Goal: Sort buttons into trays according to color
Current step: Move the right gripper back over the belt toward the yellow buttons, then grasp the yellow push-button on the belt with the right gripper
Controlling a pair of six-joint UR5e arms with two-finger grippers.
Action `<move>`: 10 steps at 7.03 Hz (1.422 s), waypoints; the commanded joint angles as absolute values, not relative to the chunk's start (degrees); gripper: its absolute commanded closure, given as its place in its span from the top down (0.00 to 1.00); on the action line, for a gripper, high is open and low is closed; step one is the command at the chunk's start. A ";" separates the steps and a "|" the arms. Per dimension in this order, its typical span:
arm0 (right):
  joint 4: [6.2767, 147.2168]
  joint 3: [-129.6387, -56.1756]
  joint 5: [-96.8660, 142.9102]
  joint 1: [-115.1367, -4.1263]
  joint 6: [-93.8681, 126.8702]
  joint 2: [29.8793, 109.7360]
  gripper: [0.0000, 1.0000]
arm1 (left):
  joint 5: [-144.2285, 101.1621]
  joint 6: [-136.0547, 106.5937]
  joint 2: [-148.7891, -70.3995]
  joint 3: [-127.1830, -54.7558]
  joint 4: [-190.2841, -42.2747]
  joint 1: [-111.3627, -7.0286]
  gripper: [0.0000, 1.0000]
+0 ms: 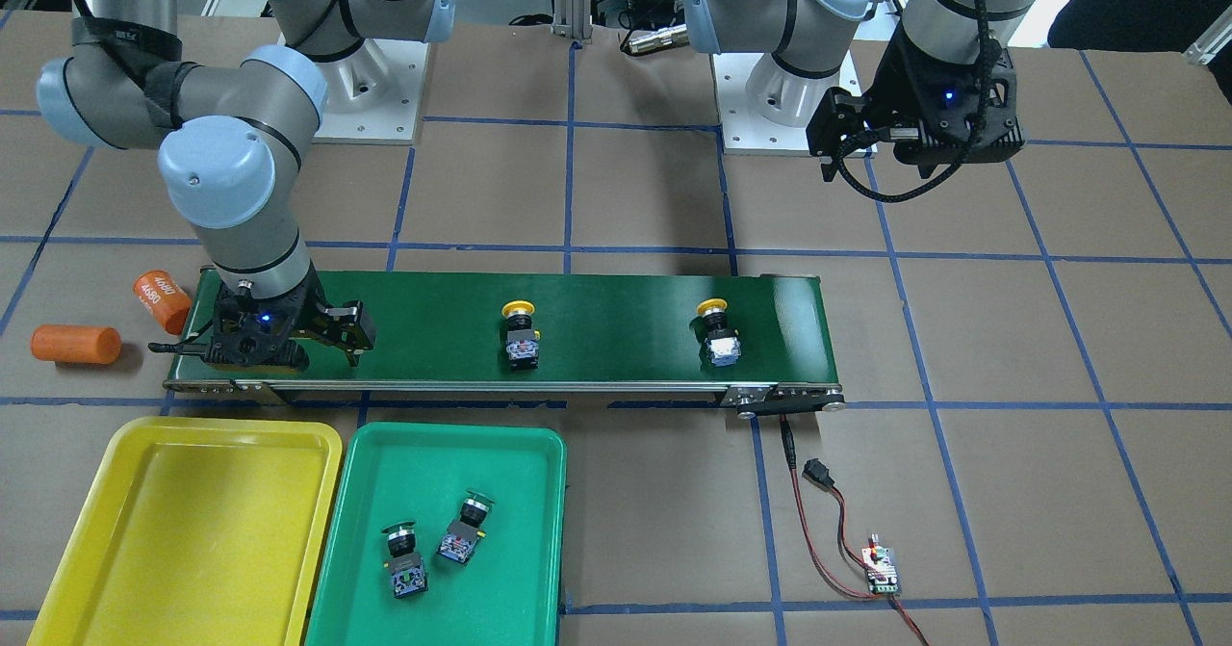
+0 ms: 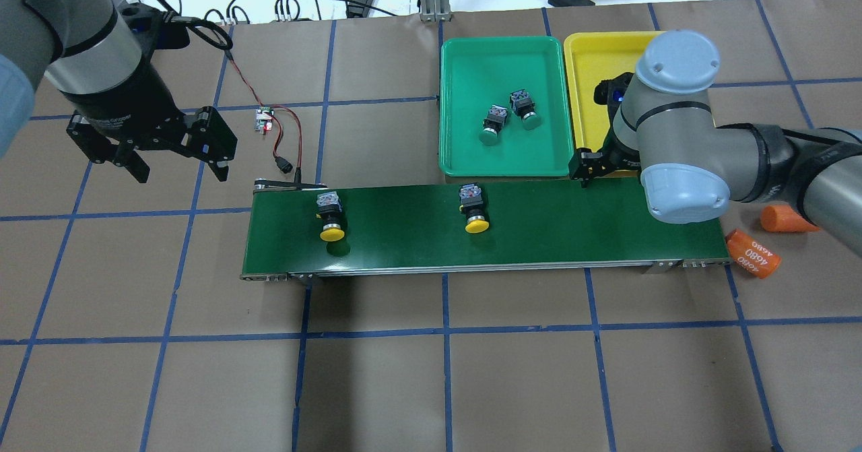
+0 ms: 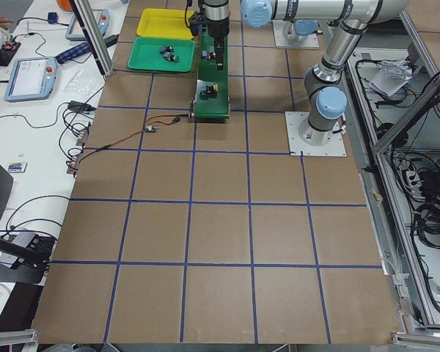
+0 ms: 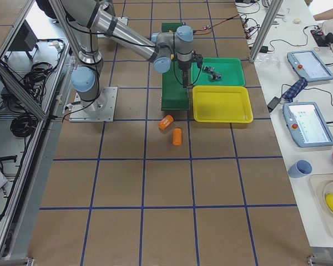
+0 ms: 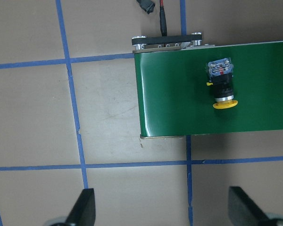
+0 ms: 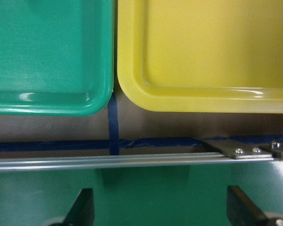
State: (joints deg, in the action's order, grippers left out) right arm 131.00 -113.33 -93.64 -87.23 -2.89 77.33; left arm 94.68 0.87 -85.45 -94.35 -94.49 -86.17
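Two yellow buttons [image 2: 331,216], orange cylinder [image 2: 753,253] — "4680"

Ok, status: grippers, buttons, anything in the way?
Left gripper open, empty, off the belt's end. Right gripper open, empty, over belt by the yellow tray. Green buttons in green tray; yellow buttons on belt. Orange cylinders beside belt, not blocking.

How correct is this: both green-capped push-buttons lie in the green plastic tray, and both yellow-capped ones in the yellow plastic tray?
Partly. The overhead exterior view shows both yellow-capped push-buttons on the dark-green conveyor belt, not in the yellow plastic tray.
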 commanded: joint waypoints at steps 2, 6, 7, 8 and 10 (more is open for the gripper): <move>131.13 -112.24 -93.43 -89.90 -1.77 77.61 1.00 | 94.57 -3.43 -86.39 -94.40 -93.61 -88.23 1.00; 129.11 -109.60 -93.60 -98.94 10.17 77.61 1.00 | 89.30 -2.64 -85.70 -94.74 -91.32 -88.50 1.00; 129.11 -109.60 -93.60 -100.97 12.54 77.61 1.00 | 89.38 -2.64 -85.52 -94.75 -91.41 -88.51 1.00; 129.11 -109.69 -93.60 -102.03 13.18 77.35 1.00 | 89.38 -2.64 -85.08 -94.75 -91.67 -88.51 1.00; 129.29 -110.13 -93.52 -102.92 13.18 76.99 1.00 | 89.38 -2.64 -84.99 -94.57 -91.41 -88.51 1.00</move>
State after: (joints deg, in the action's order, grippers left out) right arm 129.19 -109.89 -93.55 -102.21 12.98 77.25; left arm 89.39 -2.64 -85.16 -94.66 -91.50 -88.50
